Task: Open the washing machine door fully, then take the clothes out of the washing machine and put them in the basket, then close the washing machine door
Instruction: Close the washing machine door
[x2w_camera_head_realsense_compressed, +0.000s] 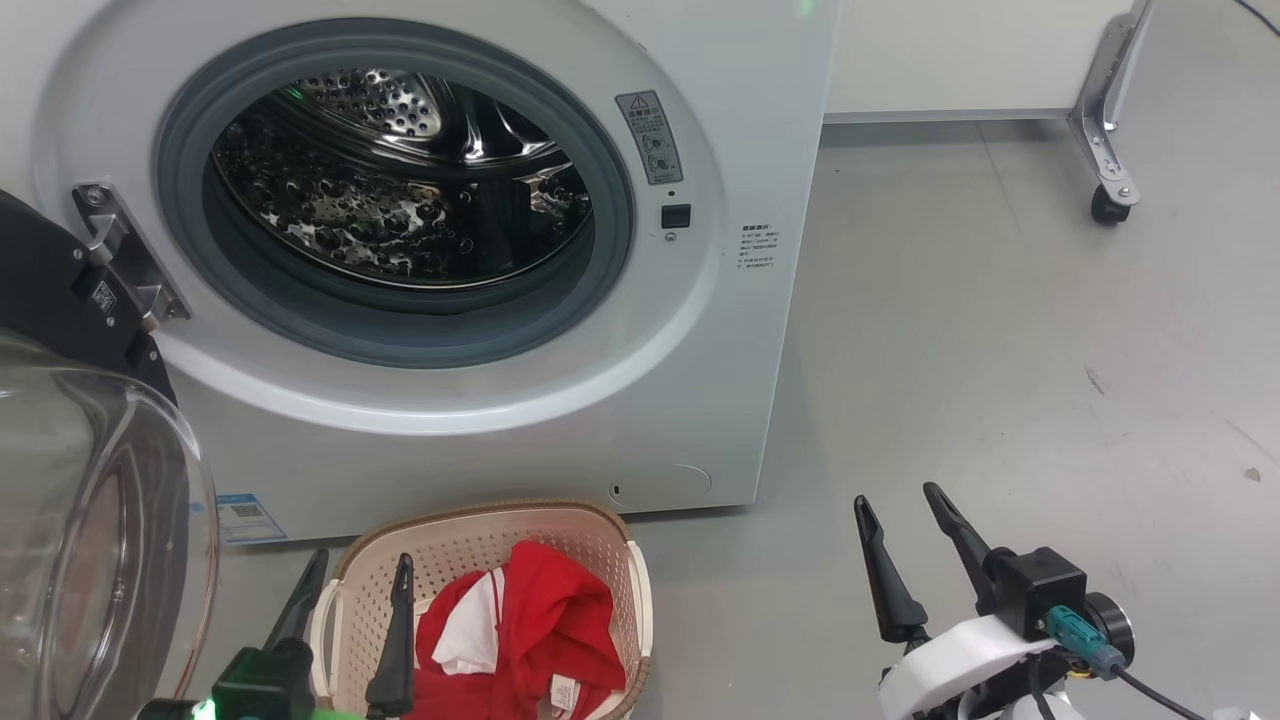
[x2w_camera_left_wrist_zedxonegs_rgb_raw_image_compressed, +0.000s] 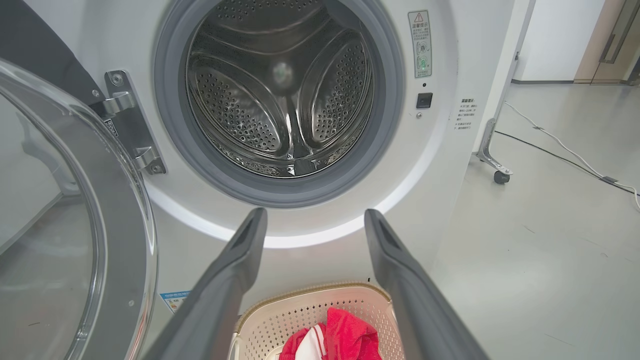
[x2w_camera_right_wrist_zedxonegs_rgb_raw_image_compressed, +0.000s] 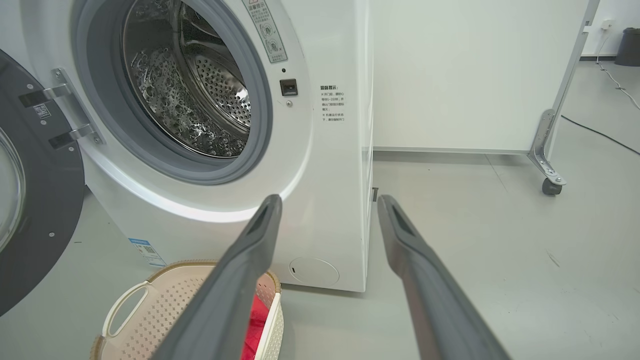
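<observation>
The white washing machine (x2w_camera_head_realsense_compressed: 720, 330) stands with its round door (x2w_camera_head_realsense_compressed: 90, 520) swung wide open to the left, and its steel drum (x2w_camera_head_realsense_compressed: 400, 190) holds no fabric. Red and white clothes (x2w_camera_head_realsense_compressed: 540, 620) lie in the cream basket (x2w_camera_head_realsense_compressed: 600, 530) on the floor before the machine. My left gripper (x2w_camera_head_realsense_compressed: 360, 570) hangs open over the basket's left side, with nothing between its fingers. My right gripper (x2w_camera_head_realsense_compressed: 900, 505) is open above bare floor to the basket's right. The left wrist view looks into the drum (x2w_camera_left_wrist_zedxonegs_rgb_raw_image_compressed: 285, 90) over the basket (x2w_camera_left_wrist_zedxonegs_rgb_raw_image_compressed: 280, 320) and clothes (x2w_camera_left_wrist_zedxonegs_rgb_raw_image_compressed: 345, 335).
A white panel on a castor leg (x2w_camera_head_realsense_compressed: 1105, 150) stands behind the machine on the right. A cable (x2w_camera_left_wrist_zedxonegs_rgb_raw_image_compressed: 565, 150) runs over the grey floor (x2w_camera_head_realsense_compressed: 1000, 350) there. The open door (x2w_camera_left_wrist_zedxonegs_rgb_raw_image_compressed: 65, 240) juts out on the left, close to my left arm.
</observation>
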